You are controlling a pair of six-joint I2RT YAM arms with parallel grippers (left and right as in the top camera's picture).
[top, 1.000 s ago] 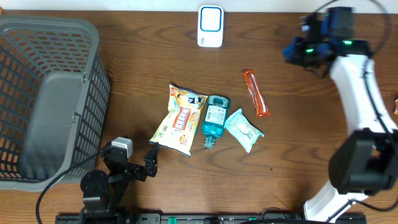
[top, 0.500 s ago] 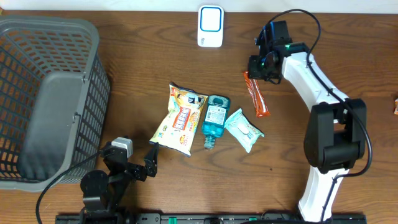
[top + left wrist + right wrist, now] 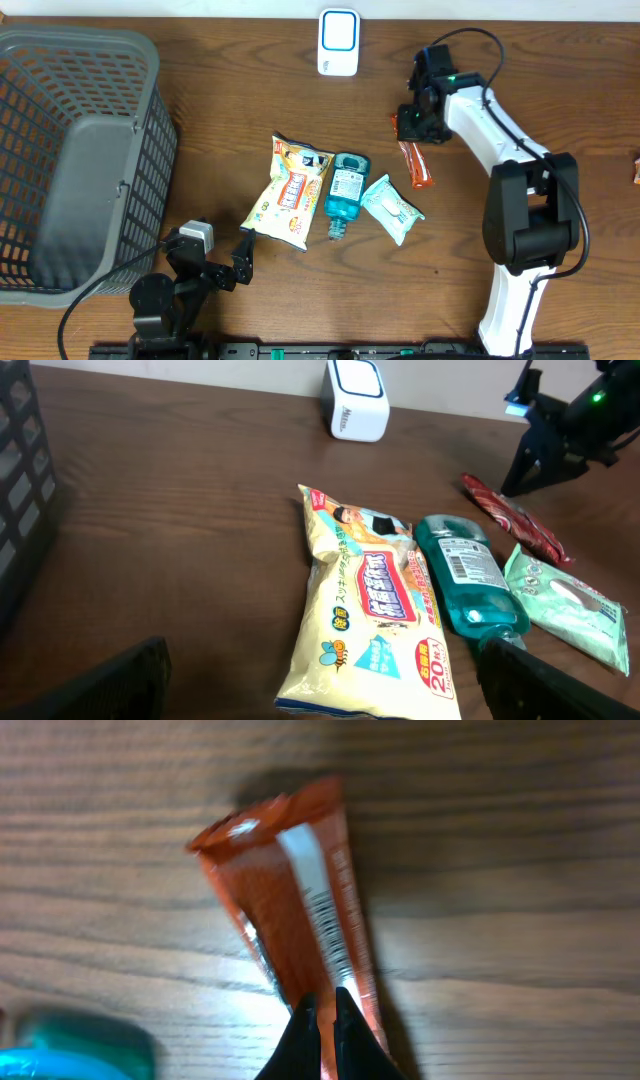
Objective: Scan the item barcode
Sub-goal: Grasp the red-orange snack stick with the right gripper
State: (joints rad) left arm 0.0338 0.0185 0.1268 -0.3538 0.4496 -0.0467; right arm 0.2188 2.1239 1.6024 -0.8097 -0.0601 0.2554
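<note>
Since approx. 1 s ago, R arm has swung in from the far R corner of the table [image 3: 250, 90] to the orange wrapper [image 3: 420, 172]. Over the last half-sec. it has closed in further onto it. L arm and all other items: no change.

Item pos.: wrapper lies flat on table, R of teal bottle [image 3: 345, 192] and green pouch [image 3: 392, 208], well apart from scanner [image 3: 338, 42] at far edge. Barcode [image 3: 325, 925] faces up in R wrist view.

R gripper [image 3: 322, 1020]: fingers pinched tight, with nothing between the tips. Reads as poised above the wrapper, not yet gripping. L gripper [image 3: 218, 258]: fingers spread wide, holding nothing, near the yellow snack bag [image 3: 288, 190].

Risks (judged):
- Thin, slick film with a narrow pinch may slip on lift, so the item drops.
- Gripper looks off-centre from overhead. Wrapper may droop or twist, turning the barcode away from the scanner: no read.
- Crinkled foil may glare: misread.

Pose: R arm reaches forward and inward, wrist pitched down, fingers pointing at tabletop. L arm folded low at near edge, aimed toward the items.
</note>
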